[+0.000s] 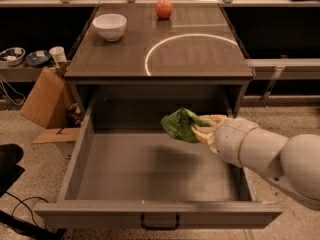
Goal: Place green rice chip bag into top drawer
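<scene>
One raised camera stands before the table (200, 59)'s near edge, looking down toward its far edge, close in; the gripper (201, 129), clasping the green rice chip bag (178, 124), shows at right, over the top drawer (150, 171).

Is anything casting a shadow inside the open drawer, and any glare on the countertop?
Camera view: a soft shadow falls on the top drawer floor beneath the green rice chip bag, gripped by the end effector above it; camera view, countertop: one bright white arc.
</scene>
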`<state>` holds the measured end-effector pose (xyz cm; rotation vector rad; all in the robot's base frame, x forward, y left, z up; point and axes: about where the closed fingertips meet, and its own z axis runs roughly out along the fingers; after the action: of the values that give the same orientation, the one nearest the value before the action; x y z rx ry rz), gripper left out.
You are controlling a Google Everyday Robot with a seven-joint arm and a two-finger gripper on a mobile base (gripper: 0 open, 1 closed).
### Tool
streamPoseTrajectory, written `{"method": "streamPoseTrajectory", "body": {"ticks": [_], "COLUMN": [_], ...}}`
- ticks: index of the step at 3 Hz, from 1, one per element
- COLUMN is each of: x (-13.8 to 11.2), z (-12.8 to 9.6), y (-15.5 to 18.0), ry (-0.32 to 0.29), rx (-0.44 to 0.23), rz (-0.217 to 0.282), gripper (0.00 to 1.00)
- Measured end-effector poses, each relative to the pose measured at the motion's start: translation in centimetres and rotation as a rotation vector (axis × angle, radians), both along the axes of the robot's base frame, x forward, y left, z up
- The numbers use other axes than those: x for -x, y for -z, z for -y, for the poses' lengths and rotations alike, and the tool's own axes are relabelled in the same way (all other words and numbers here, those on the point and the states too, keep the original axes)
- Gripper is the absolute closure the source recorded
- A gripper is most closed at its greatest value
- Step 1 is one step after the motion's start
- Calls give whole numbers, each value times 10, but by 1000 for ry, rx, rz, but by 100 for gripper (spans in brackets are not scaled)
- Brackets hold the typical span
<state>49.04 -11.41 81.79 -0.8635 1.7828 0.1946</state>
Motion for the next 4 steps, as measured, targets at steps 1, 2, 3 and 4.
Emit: {"method": "streamPoseTrajectory", "body": {"ticks": [1,2,3,4], "x": [-32,-37,-37,-37], "z": [-24,-23,-23,-23], "y": [29,45,45,45], "ry": [-29,-24,-24,-24], "rx": [-61,-95,-95,-95], "rz": [30,14,14,14], "gripper": [100,81,59,36]}}
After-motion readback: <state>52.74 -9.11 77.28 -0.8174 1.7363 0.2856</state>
